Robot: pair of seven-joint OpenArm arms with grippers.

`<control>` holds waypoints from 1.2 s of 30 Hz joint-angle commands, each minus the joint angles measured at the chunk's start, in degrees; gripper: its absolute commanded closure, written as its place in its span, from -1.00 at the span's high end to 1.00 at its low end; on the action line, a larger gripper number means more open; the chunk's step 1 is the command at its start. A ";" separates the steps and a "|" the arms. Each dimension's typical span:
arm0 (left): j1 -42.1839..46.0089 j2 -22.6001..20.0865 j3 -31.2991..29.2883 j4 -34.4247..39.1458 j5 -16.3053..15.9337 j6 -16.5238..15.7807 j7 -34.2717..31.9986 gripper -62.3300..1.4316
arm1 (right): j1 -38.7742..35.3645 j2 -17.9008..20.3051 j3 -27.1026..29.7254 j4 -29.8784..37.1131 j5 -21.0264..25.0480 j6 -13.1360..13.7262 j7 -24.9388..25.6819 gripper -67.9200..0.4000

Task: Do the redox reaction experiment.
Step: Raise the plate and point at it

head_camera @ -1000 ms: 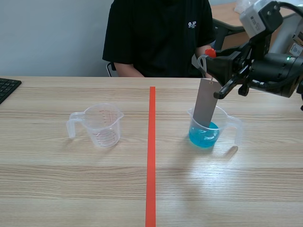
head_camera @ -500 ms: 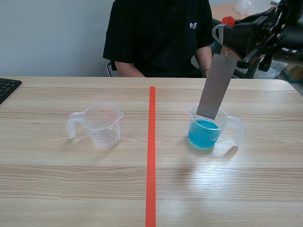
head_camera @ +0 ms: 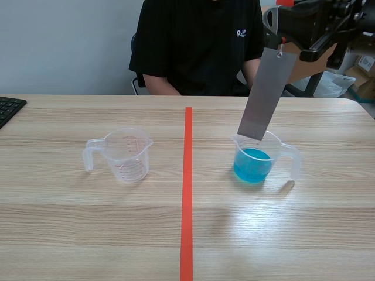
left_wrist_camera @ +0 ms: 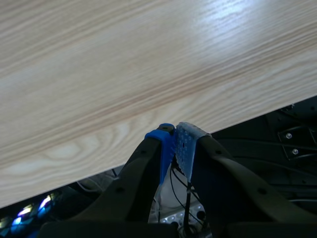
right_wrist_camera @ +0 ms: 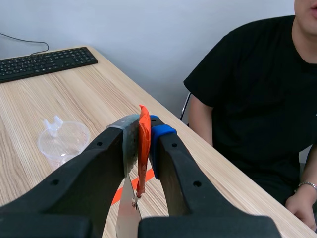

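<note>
Dangling flat grey strip (head_camera: 265, 96), right claw (right_wrist_camera: 142, 141) pinching its orange tab (right_wrist_camera: 143, 158), left claw (left_wrist_camera: 174, 135) pressed together

Left gripper (left_wrist_camera: 173, 135): my pads pressed together, nothing between them.
Right gripper (right_wrist_camera: 144, 128): my arm raised, fingers pinching orange clip (right_wrist_camera: 143, 146).

Tilted grey strip (head_camera: 263, 93) over blue-liquid beaker (head_camera: 253, 167); empty beaker (head_camera: 128, 155) apart.

Matt metal strip (head_camera: 265, 96); clear plastic beaker (head_camera: 275, 146).
</note>
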 commanded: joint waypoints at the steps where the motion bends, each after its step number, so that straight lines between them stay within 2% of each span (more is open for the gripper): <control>1: 0.39 -2.43 0.46 0.50 -0.79 -0.98 -2.60 -0.81 | 1.01 0.81 0.90 1.33 0.68 0.37 0.81 -0.94; 6: -2.89 -9.60 2.45 0.52 -0.76 -3.13 -5.18 -0.82 | 1.01 0.81 0.90 2.47 0.68 0.37 0.50 -0.94; 12: -12.17 -17.46 7.04 0.52 -0.76 -7.06 -7.41 -0.82 | 1.01 0.81 0.92 2.78 0.90 0.37 0.46 -0.94; 19: -27.34 -21.46 15.34 0.52 -0.72 -8.28 -8.26 -0.82 | 1.01 0.81 0.92 2.78 0.87 0.37 0.46 -0.94; 23: -37.68 -21.33 22.34 0.52 -0.66 -8.48 -6.60 -0.82 | 1.01 0.79 0.90 2.78 0.87 0.37 0.48 -0.94; 28: -50.38 -18.91 32.00 0.39 0.00 -8.50 -2.86 -0.82 | 1.01 0.76 0.90 2.78 0.87 0.37 0.46 -0.94; 31: -56.24 -15.91 36.70 -0.11 2.95 -8.46 -2.91 -0.82 | 1.01 0.76 0.90 2.78 0.87 0.37 0.46 -0.94; 36: -64.67 -7.93 43.10 -5.18 8.94 -8.24 -0.22 -0.82 | 1.01 0.76 0.90 2.78 0.85 0.37 0.46 -0.94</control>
